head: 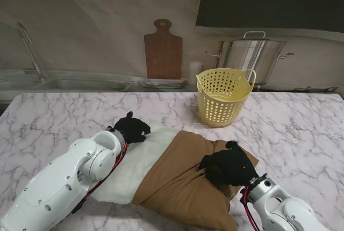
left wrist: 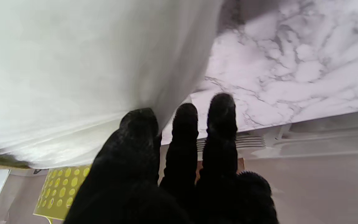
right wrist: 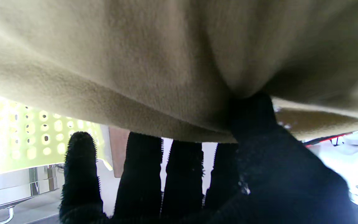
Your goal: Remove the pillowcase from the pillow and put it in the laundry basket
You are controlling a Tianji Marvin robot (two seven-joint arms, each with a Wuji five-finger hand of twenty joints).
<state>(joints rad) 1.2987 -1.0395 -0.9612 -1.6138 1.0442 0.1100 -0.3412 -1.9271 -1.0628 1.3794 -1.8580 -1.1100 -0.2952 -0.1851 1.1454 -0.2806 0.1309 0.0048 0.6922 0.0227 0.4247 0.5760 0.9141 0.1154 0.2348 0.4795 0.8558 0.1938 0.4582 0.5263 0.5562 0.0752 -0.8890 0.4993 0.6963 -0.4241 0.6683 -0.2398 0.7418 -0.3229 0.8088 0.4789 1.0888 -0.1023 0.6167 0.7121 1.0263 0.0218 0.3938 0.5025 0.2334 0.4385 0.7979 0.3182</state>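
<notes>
Pinching down on the brown pillowcase [head: 185, 180], the right hand [head: 228, 166] had a fold of cloth bunched between thumb and fingers [right wrist: 253, 124], at the case's right end. The left hand [head: 130, 127] lay on the bare white pillow [head: 138, 164] at its far left corner, fingers [left wrist: 183, 124] fairly straight and pressing rather than gripping, as far as the wrist view showed. About half the pillow already stuck out of the case toward the left. Pillow and case lay on the marble table [head: 59, 115] with their long axis running from near right to far left, so the strip seemed to call for the right hand pulling rightward while the left pinned. The yellow basket [head: 222, 96] stood far of the case's right end, close to the right hand, which was the nearer one. Nothing stood between. A board [head: 163, 50] and a steel pot [head: 252, 53] sat back by the wall, out of the way.
</notes>
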